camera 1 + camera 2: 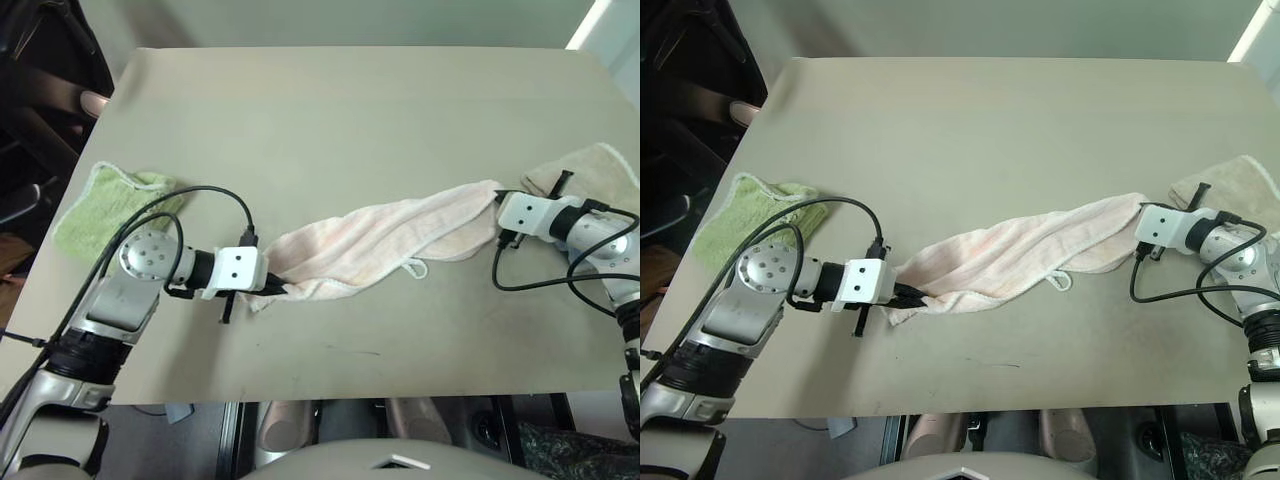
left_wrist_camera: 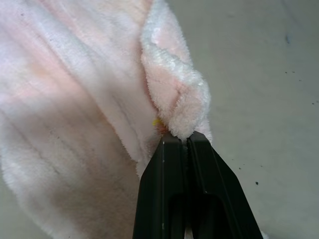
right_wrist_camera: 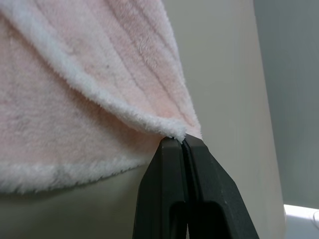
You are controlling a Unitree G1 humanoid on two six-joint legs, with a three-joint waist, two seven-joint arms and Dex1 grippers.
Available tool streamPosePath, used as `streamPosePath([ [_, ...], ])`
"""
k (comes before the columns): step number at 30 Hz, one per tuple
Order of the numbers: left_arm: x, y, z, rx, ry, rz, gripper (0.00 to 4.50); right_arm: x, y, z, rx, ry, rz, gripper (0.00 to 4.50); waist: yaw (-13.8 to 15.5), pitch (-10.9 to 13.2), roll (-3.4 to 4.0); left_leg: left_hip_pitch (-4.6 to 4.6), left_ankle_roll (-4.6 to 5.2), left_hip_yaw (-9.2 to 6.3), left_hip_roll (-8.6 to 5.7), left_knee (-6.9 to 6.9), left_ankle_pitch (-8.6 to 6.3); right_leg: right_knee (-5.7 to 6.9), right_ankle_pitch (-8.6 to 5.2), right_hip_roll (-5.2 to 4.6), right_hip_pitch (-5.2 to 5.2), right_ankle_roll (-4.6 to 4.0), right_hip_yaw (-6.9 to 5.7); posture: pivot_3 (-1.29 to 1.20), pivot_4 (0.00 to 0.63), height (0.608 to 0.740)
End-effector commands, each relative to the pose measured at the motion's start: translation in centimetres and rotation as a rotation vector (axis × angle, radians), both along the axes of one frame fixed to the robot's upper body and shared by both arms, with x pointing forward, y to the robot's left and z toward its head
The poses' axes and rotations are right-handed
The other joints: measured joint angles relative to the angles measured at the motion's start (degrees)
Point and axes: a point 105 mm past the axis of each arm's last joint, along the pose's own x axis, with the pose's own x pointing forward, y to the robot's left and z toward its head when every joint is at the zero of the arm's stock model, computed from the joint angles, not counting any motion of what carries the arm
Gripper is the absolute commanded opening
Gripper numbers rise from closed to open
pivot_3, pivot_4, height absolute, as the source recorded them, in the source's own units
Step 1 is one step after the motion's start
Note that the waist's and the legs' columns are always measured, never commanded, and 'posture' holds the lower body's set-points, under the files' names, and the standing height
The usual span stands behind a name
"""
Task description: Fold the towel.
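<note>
The towel is lying bunched into a long rope across the table, its long axis running from low on the robot's left up toward its right, sagging a little in the middle where the small loop is hanging off its near edge. Taking the towel as the landmark and working outward from the near side: at the towel's nearer, left end the left gripper is pinching a folded corner, its two black fingers pressed together on the plush edge, with that forearm reaching in low and pointing to the right along the cloth. At the towel's farther, right end the right gripper is clamping the hemmed corner, fingers closed tight on the white border, and that wrist is angling in toward the left, slightly downward. So each arm is holding its own end, and the cloth is stretching between them, neither arm nearer to the middle than the other. Judging from this, the coming move depends on drawing the two ends apart along that axis so the towel spreads flat. Beyond the towel's left end a lime-green cloth is resting on the table, well apart; just behind its right end a beige cloth is sitting near the right wrist.
</note>
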Motion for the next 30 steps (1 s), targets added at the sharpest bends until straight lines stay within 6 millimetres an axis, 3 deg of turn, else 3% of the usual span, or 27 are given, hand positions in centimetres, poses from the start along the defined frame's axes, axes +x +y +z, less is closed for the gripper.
streamPosePath([
  [1,4.5,-0.8,6.6,-0.329,-0.189,0.212,0.0,0.6,-0.7,4.0,0.056,-0.132,-0.04,0.01,0.32,0.02,0.03,0.0,0.01,0.0,0.0,0.01,0.02,-0.02,0.01,-0.01,0.03,0.0,-0.02,0.0,0.15,0.735],
  [3,8.9,1.2,10.8,-0.542,-0.268,0.481,0.0,1.2,-1.1,5.9,0.094,-0.19,-0.072,0.01,0.44,0.06,0.0,-0.03,0.06,0.08,-0.03,0.05,0.23,-0.02,0.04,-0.13,0.07,0.01,-0.04,0.0,0.15,0.735],
  [7,13.3,5.5,16.6,-0.752,-0.444,0.804,0.0,2.3,-2.0,9.4,0.144,-0.292,-0.13,0.01,-0.28,0.09,0.04,-0.01,0.13,0.22,-0.02,-0.02,0.52,-0.18,0.55,-0.11,0.07,0.12,0.03,0.0,0.15,0.735],
  [10,14.8,7.8,20.0,-0.856,-0.543,0.94,0.0,2.9,-3.0,12.9,0.196,-0.39,-0.181,0.01,-0.55,0.12,0.11,0.13,0.13,0.21,-0.01,-0.08,0.54,-0.24,0.59,-0.08,0.17,0.14,0.05,0.0,0.15,0.735],
  [15,14.9,8.5,22.6,-0.907,-0.605,0.929,0.0,2.6,-3.4,17.6,0.282,-0.474,-0.17,0.01,-0.46,0.13,0.12,0.02,0.15,0.19,-0.01,-0.25,0.56,-0.44,0.61,-0.07,0.1,0.19,0.01,0.0,0.15,0.735],
  [19,14.1,8.7,21.6,-0.889,-0.535,0.847,0.0,1.2,-2.1,18.2,0.374,-0.384,-0.052,0.01,-0.29,0.12,0.11,-0.28,0.16,0.2,-0.02,-0.25,0.54,-0.5,0.47,-0.07,-0.1,0.3,0.0,0.0,0.15,0.735],
  [22,12.2,8.9,18.3,-0.816,-0.373,0.726,0.0,-1.2,-0.9,15.9,0.412,-0.189,0.055,0.01,-0.17,0.1,0.12,-0.6,0.03,0.23,-0.01,-0.23,0.54,-0.47,0.22,-0.03,-0.39,0.31,-0.01,0.0,0.15,0.735],
  [23,11.3,8.9,17.2,-0.781,-0.341,0.683,0.0,-1.9,-0.7,14.6,0.417,-0.119,0.068,0.01,-0.13,0.1,0.12,-0.7,-0.59,0.22,0.0,-0.17,0.72,-0.4,0.04,0.0,-0.48,0.29,-0.02,0.0,0.15,0.735],
  [26,8.9,8.8,14.7,-0.725,-0.242,0.614,0.0,-4.3,-0.2,10.2,0.412,0.106,0.088,0.01,0.18,0.09,0.1,-1.08,-0.78,0.2,0.03,-0.07,0.49,-0.34,-0.21,0.06,-0.85,0.35,-0.03,0.0,0.15,0.735],
  [30,4.4,7.8,9.4,-0.571,-0.023,0.519,0.0,-9.4,1.0,4.0,0.389,0.47,0.121,0.01,0.7,0.08,0.06,-1.38,-0.8,0.17,0.07,0.07,0.31,-0.37,-0.32,0.08,-1.05,0.39,-0.08,0.0,0.15,0.735],
])
